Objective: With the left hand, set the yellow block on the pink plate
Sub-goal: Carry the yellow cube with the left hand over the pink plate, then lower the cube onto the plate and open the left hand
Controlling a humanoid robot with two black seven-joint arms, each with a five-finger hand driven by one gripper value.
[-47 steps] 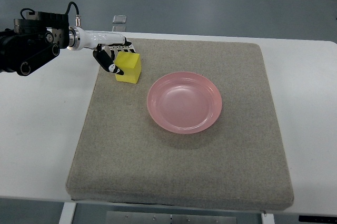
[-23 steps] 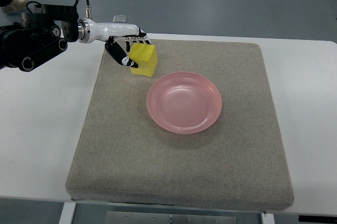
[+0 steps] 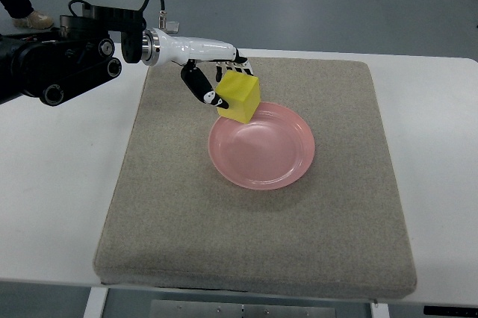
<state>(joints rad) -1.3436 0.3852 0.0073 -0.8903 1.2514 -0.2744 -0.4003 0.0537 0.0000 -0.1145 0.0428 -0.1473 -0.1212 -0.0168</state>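
The left hand (image 3: 213,79) comes in from the upper left of the frame with its fingers closed around the yellow block (image 3: 240,96), the thumb pressing the block's left face and the other fingers wrapped over its far side. The block looks to be held clear of the surface, tilted a little, and sits over the upper-left rim of the pink plate (image 3: 261,145), which lies near the middle of the frame on the grey mat (image 3: 254,236). The right hand does not show.

My judgement is that the carry is nearly done but the block is not yet over the plate's well. Letting go here is the main risk: a block dropped onto the sloping rim would likely tip or slide back onto the mat at upper left, or knock the light plate sideways. The tilt adds to this, since a block landing on one edge tends to roll instead of settling flat. The grip also appears to rest on only a small part of the block's faces, so a quick move could let it twist or slip out between thumb and fingers. A descent that is too low risks the fingers catching the rim and dragging the plate across the mat.
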